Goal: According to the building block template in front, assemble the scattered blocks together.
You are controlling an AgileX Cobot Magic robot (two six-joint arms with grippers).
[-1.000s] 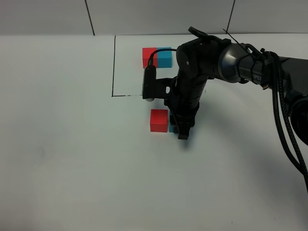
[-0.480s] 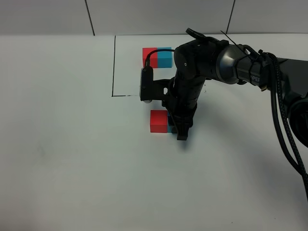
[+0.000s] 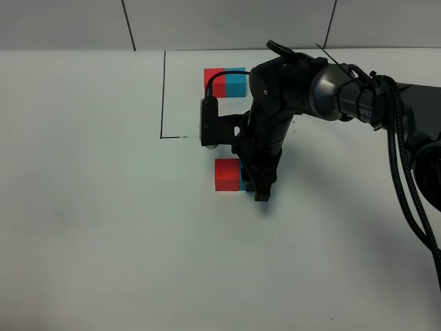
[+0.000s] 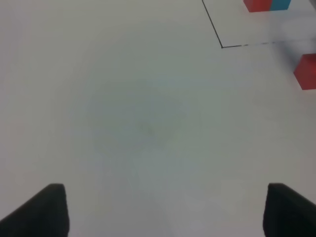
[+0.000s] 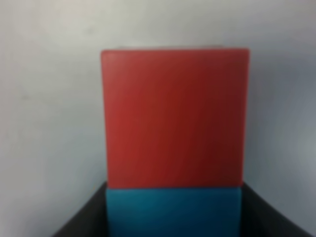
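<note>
The building block template (image 3: 224, 82), a red and a cyan-blue cube joined side by side, sits at the back inside the drawn black frame (image 3: 163, 96). The loose red cube (image 3: 227, 174) lies in front of the frame. The loose cyan-blue cube (image 3: 243, 184) touches its right side and is mostly hidden by my right gripper (image 3: 259, 187), which is shut on it. In the right wrist view the cyan-blue cube (image 5: 173, 212) sits between the dark fingers (image 5: 81, 224), flush against the red cube (image 5: 175, 116). My left gripper (image 4: 165, 207) is open and empty over bare table.
The white table (image 3: 103, 227) stretches left and forward. The right arm (image 3: 324, 86) reaches in from the right, over the frame's right part. The left wrist view shows the red cube (image 4: 307, 71), the template (image 4: 266, 5) and the frame corner (image 4: 222, 47).
My right gripper has shifted slightly to the left with the cyan-blue cube, bringing it against the red cube. The left arm has not moved.
</note>
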